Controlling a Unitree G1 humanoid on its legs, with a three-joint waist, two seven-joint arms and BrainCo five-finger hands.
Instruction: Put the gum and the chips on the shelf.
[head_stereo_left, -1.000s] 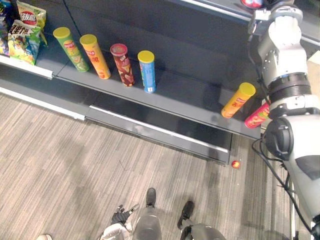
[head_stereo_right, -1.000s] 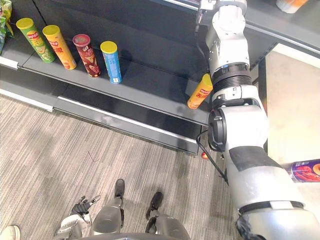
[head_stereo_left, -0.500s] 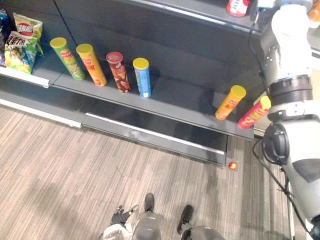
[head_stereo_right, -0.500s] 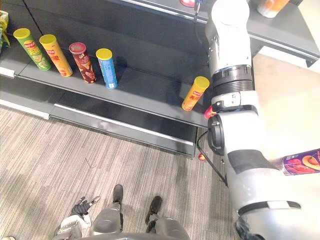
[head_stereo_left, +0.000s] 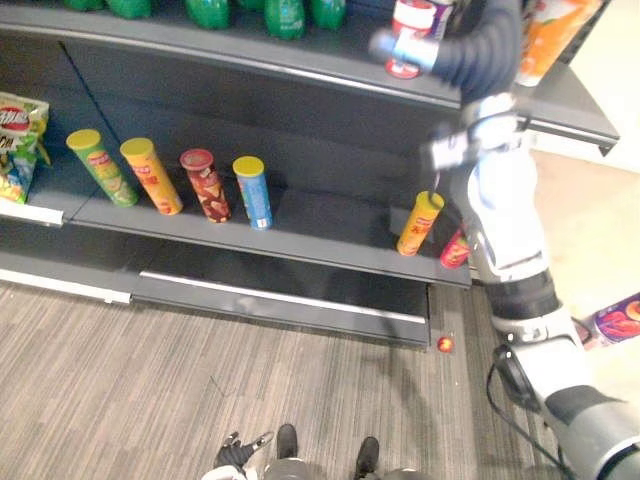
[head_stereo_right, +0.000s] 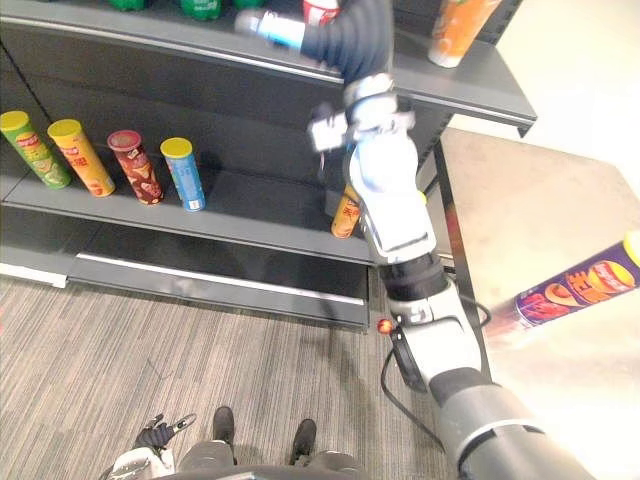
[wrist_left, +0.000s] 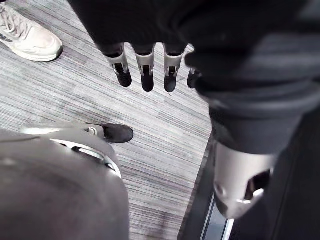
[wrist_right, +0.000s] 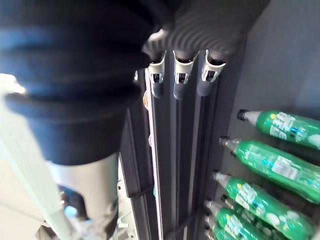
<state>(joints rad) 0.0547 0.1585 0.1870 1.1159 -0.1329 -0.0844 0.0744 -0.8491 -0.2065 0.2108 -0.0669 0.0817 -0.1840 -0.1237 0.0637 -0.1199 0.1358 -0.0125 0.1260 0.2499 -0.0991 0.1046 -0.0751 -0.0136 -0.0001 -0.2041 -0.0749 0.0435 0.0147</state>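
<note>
Far to the left of both robot hands, chip bags (head_stereo_left: 14, 140) sit at the end of the middle shelf (head_stereo_left: 330, 240). Next along that shelf stand a green tube (head_stereo_left: 100, 167), an orange tube (head_stereo_left: 151, 176), a red tube (head_stereo_left: 205, 185) and a blue tube (head_stereo_left: 253, 193). All four are below and to the left of the right robot hand.

The left robot hand (head_stereo_right: 160, 435) hangs low over the grey floor (head_stereo_left: 150, 380), well apart from the shelving. In its wrist view I read its fingers (wrist_left: 146, 75) as straight and released, grasping nothing. A person's pale shoe (wrist_left: 27, 40) is on the floor beyond them.

Green bottles (head_stereo_left: 208, 10) are on the upper shelf (head_stereo_left: 300, 70), to the left of the right robot hand (head_stereo_right: 272, 26), which is raised to that shelf's front. Its fingers (wrist_right: 180, 75) are straight, released and empty.

A red-and-white canister (head_stereo_left: 410, 30) is on the upper shelf just beside this hand. I cannot tell whether the two touch, or whether this is the gum.

Below the hand, a yellow tube (head_stereo_left: 419, 223) and a pink tube (head_stereo_left: 454, 250) stand at the right end of the middle shelf, the pink one partly behind the arm. A small red ball (head_stereo_left: 445, 344) is on the floor beneath them.

Right of the hand, an orange package (head_stereo_left: 555, 35) is on the upper shelf. A purple tube (head_stereo_right: 575, 290) is on the pale table, off the shelving, below and well to the right of the hand.
</note>
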